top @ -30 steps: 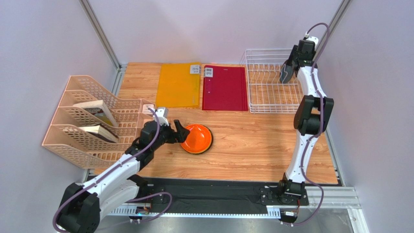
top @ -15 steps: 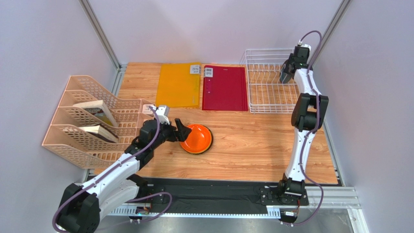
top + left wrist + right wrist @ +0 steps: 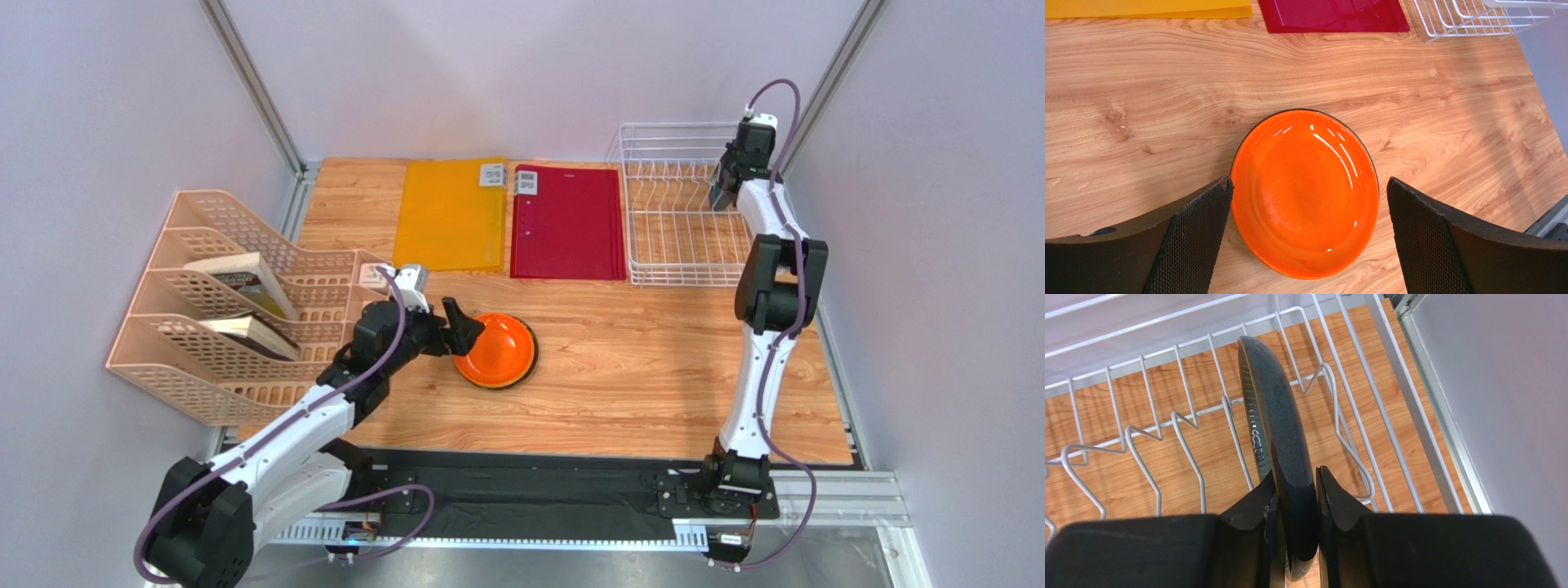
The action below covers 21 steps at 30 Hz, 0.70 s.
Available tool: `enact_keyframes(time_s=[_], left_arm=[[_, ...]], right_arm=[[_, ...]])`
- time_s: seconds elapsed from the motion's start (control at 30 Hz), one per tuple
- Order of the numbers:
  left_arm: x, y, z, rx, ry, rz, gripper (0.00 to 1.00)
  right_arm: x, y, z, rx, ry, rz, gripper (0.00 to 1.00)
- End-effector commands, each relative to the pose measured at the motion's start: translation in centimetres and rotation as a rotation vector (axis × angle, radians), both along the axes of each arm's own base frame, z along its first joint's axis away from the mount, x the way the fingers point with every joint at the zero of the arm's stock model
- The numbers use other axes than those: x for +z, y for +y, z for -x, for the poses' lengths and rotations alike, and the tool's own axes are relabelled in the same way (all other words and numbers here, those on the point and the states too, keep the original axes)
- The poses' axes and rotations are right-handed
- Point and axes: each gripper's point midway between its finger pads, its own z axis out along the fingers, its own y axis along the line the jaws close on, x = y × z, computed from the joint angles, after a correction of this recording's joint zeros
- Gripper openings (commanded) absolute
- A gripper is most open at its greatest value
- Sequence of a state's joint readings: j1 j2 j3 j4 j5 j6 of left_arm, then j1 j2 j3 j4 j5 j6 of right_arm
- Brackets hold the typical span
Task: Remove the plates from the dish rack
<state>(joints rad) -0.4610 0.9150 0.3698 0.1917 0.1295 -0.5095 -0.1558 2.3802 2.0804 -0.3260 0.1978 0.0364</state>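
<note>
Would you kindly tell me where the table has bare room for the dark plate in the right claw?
The widest bare wood lies right of the orange plate, nearer than the red folder and dish rack. The left side is crowded by the file organiser and the left claw.

A flat plate [image 3: 496, 350] sits on the table [image 3: 650, 374] front-left of the dish rack [image 3: 672, 239], upright plate [image 3: 1273, 425] at its right end.

Desk [image 3: 1444, 122]: wood grain, matt, as I see it.
Orange plate [image 3: 1306, 196]: smooth, high gloss, bright highlights.
Dark plate [image 3: 1281, 435]: speckled, soft sheen; ceramic, I'd guess.
Dish rack [image 3: 1407, 386]: white coated wire.
Left gripper pads [image 3: 1192, 245]: black, woven-mesh texture, matt.
</note>
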Motion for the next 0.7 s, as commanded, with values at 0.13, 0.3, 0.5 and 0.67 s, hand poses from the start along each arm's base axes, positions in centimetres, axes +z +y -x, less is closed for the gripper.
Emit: enact_keyframes(time_s=[0.13, 0.3, 0.5, 0.67], left_arm=[[0.5, -0.2, -0.9, 0.007, -0.027, 0.006, 1.00], [0.1, -0.3, -1.0, 0.007, -0.020, 0.007, 1.00], [-0.2, -0.4, -1.0, 0.001, -0.012, 0.009, 1.00], [-0.3, -0.3, -1.0, 0.007, -0.012, 0.008, 1.00]], right_arm=[[9.7, 0.3, 1.6, -0.138, -0.199, 0.240, 0.00], [12.3, 0.2, 2.4, -0.176, -0.251, 0.286, 0.00], [10.9, -0.2, 2.3, -0.194, -0.193, 0.310, 0.00], [10.5, -0.1, 2.5, -0.206, -0.188, 0.297, 0.00]])
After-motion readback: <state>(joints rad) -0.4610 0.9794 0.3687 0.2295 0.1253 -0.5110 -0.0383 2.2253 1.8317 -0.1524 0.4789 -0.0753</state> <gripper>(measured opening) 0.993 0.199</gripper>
